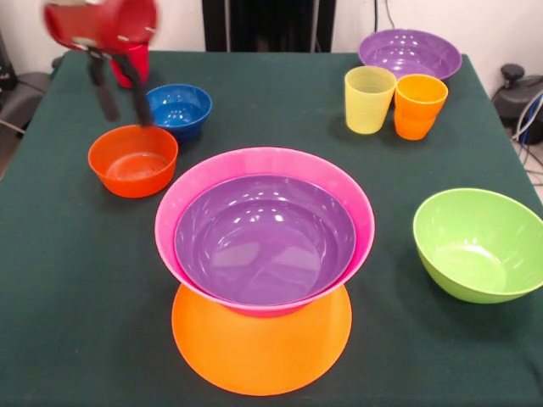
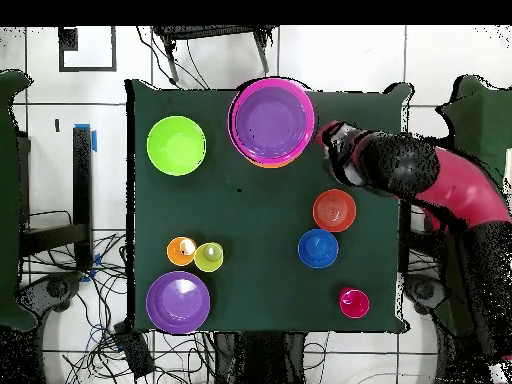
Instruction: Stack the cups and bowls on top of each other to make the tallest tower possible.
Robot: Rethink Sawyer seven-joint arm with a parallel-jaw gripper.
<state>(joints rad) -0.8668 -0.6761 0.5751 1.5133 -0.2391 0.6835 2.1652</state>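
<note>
Front view: gripper (image 1: 120, 102) hangs at upper left, two dark fingers spread apart and empty, tips above the small red-orange bowl (image 1: 133, 160), beside the blue bowl (image 1: 179, 109). No legible writing. Tower (image 1: 264, 263): purple bowl inside pink bowl, on an upturned orange bowl.

Overhead view: tower (image 2: 270, 122) sits at the table's top edge; arm (image 2: 415, 178) beside it.

- Dark green cloth over the table (image 1: 51, 280), plain, unpatterned.
- Orange upturned bowl (image 1: 261, 348) as base of the tower (image 1: 265, 254); above it hot pink bowl (image 1: 182, 199), then purple bowl (image 1: 265, 237).
- Lime green bowl (image 1: 479, 244).
- Second purple bowl (image 1: 411, 52).
- Red-orange small bowl (image 1: 133, 160); blue small bowl (image 1: 179, 110).
- Translucent pale yellow cup (image 1: 369, 99); orange cup (image 1: 419, 106); red cup (image 1: 136, 68).
- Red arm (image 1: 100, 24) with black gripper (image 1: 125, 112).
</note>
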